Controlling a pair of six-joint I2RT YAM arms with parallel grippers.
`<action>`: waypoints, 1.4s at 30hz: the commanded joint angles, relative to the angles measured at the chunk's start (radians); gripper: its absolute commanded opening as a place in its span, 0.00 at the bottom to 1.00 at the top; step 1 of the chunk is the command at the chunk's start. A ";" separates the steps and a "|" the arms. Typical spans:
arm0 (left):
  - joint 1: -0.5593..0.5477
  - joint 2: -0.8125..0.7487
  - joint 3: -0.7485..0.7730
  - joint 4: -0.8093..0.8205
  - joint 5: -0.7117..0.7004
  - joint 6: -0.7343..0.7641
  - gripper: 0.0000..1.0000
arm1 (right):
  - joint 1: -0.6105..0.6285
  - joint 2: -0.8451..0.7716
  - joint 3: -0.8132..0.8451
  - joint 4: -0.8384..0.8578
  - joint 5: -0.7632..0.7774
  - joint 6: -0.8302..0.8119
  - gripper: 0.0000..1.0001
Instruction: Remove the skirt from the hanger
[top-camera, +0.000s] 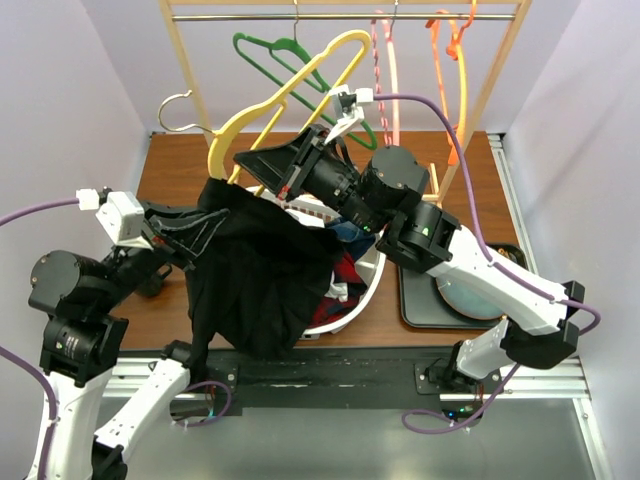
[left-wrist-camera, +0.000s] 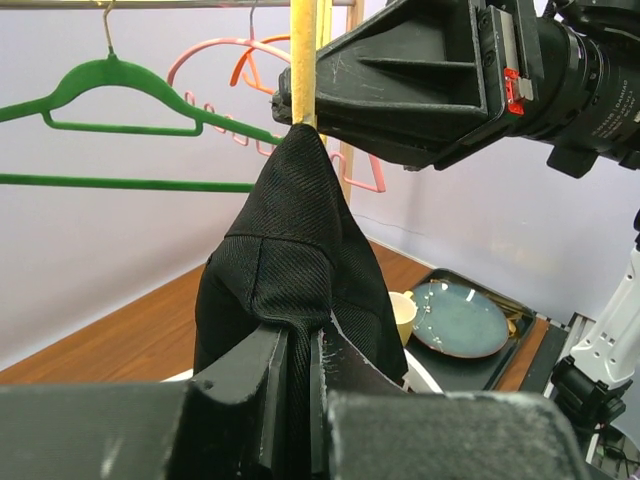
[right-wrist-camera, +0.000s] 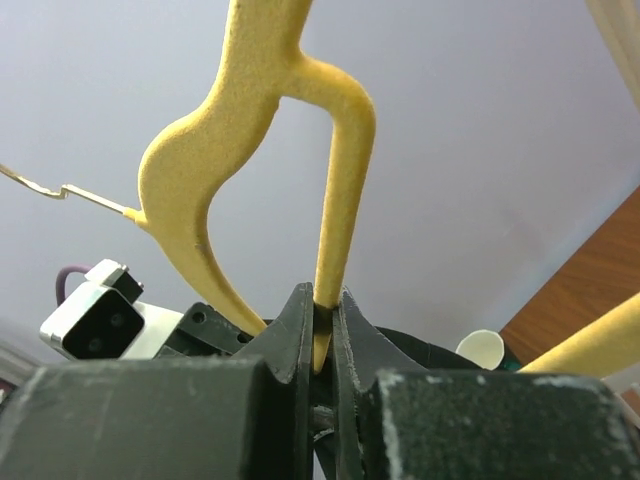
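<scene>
The black skirt (top-camera: 255, 275) hangs in a bunch from the lower end of the yellow hanger (top-camera: 262, 105), over the table's middle. My left gripper (top-camera: 195, 235) is shut on a fold of the skirt (left-wrist-camera: 300, 230), and the cloth is pinched between the fingers of that left gripper (left-wrist-camera: 300, 335). My right gripper (top-camera: 243, 160) is shut on the hanger's thin yellow bar (right-wrist-camera: 340, 150). In the right wrist view the bar runs down between the two jaws of the right gripper (right-wrist-camera: 322, 300). The skirt's peak touches the yellow bar (left-wrist-camera: 305, 60) right beside the right gripper.
A white basket (top-camera: 365, 295) of clothes sits under the skirt's right side. A dark tray (top-camera: 415, 300) with a blue plate (left-wrist-camera: 460, 318) and a cup (left-wrist-camera: 402, 312) lies to the right. Green (top-camera: 285, 55), pink (top-camera: 388, 70) and orange (top-camera: 455, 70) hangers hang on the rail (top-camera: 340, 16) behind.
</scene>
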 joint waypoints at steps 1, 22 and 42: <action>-0.003 0.002 0.007 0.031 0.029 0.010 0.00 | -0.004 -0.018 0.017 0.118 0.052 -0.029 0.00; -0.003 -0.024 -0.118 -0.032 0.048 0.077 0.09 | -0.003 -0.020 0.220 0.164 0.218 -0.205 0.00; -0.003 -0.043 -0.147 -0.085 0.093 0.109 0.00 | -0.004 -0.041 0.298 0.209 0.296 -0.362 0.00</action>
